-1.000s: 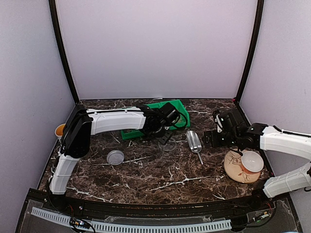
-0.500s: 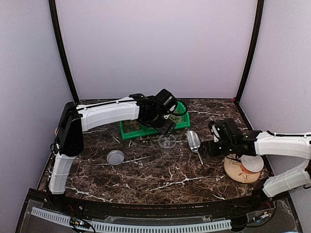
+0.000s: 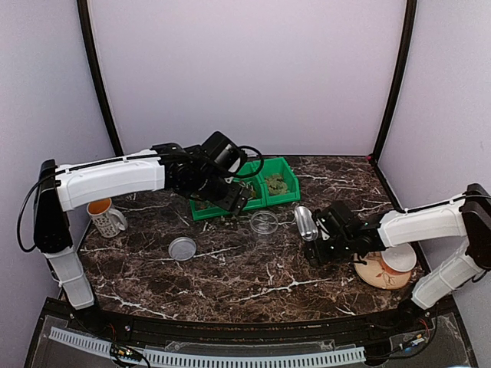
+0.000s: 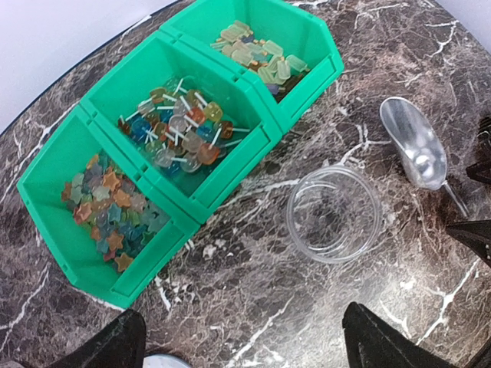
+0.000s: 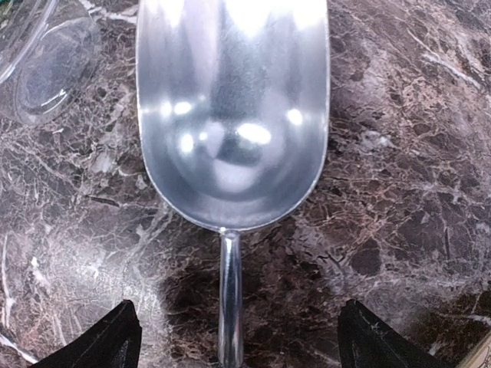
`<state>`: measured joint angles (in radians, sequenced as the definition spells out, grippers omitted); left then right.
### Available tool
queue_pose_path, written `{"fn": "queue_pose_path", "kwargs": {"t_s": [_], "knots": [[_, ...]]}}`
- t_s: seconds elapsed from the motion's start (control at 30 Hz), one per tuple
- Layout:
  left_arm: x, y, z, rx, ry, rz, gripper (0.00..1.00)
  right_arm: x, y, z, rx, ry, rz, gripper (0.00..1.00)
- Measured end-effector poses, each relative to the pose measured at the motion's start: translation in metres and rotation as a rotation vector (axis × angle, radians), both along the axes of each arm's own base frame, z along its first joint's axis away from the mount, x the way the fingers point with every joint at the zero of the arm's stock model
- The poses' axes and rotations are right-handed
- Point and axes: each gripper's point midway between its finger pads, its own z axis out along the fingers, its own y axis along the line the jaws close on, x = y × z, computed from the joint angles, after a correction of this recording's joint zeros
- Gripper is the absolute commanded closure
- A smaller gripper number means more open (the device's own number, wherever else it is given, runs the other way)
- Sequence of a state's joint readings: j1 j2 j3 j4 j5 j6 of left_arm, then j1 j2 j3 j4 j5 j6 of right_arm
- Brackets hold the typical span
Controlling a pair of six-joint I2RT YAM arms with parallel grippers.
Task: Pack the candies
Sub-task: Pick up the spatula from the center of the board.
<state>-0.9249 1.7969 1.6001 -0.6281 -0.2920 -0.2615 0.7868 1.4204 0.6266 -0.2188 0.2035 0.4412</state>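
Green bins (image 4: 234, 172) hold candies (image 4: 180, 126) beyond L jaws, apart; R jaws apart astride scoop (image 5: 230, 115).

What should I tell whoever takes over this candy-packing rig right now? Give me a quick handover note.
Left gripper: open, empty, above the table near the green bins.
Right gripper: open, fingers either side of the metal scoop handle, not closed on it.
Candies: in the three bins; none in the scoop or the clear jar.
Done: jar stands open beside the bins, lid lying apart.
Left: grip scoop, fill jar, put the lid on.
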Motion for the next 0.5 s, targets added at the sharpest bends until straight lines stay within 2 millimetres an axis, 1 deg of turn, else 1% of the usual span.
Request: {"fn": "queue_pose_path", "kwargs": {"t_s": [0.03, 0.07, 0.13, 0.2, 0.33, 0.4, 0.47, 0.5], "knots": [[-0.002, 0.004, -0.003, 0.007, 0.002, 0.010, 0.07, 0.000, 0.001, -0.003, -0.010, 0.006, -0.001, 0.25], [-0.003, 0.008, -0.005, 0.016, 0.003, 0.019, 0.06, 0.000, 0.001, -0.005, -0.015, 0.008, 0.002, 0.28], [-0.005, 0.019, -0.010, 0.044, -0.002, 0.040, 0.01, 0.001, 0.003, -0.007, -0.025, 0.010, 0.002, 0.31], [-0.008, 0.031, -0.012, 0.065, -0.014, 0.067, 0.01, 0.003, 0.004, -0.008, -0.029, 0.008, -0.004, 0.33], [-0.015, 0.055, -0.007, 0.080, -0.045, 0.110, 0.01, 0.006, 0.006, -0.009, -0.031, 0.001, -0.008, 0.40], [-0.018, 0.061, -0.003, 0.070, -0.055, 0.120, 0.01, 0.007, 0.007, -0.011, -0.035, 0.002, -0.006, 0.43], [-0.020, 0.064, 0.001, 0.053, -0.061, 0.130, 0.01, 0.008, 0.008, -0.014, -0.039, 0.003, -0.007, 0.51], [-0.021, 0.065, 0.002, 0.047, -0.061, 0.134, 0.01, 0.009, 0.009, -0.013, -0.038, 0.000, -0.007, 0.54]]}}
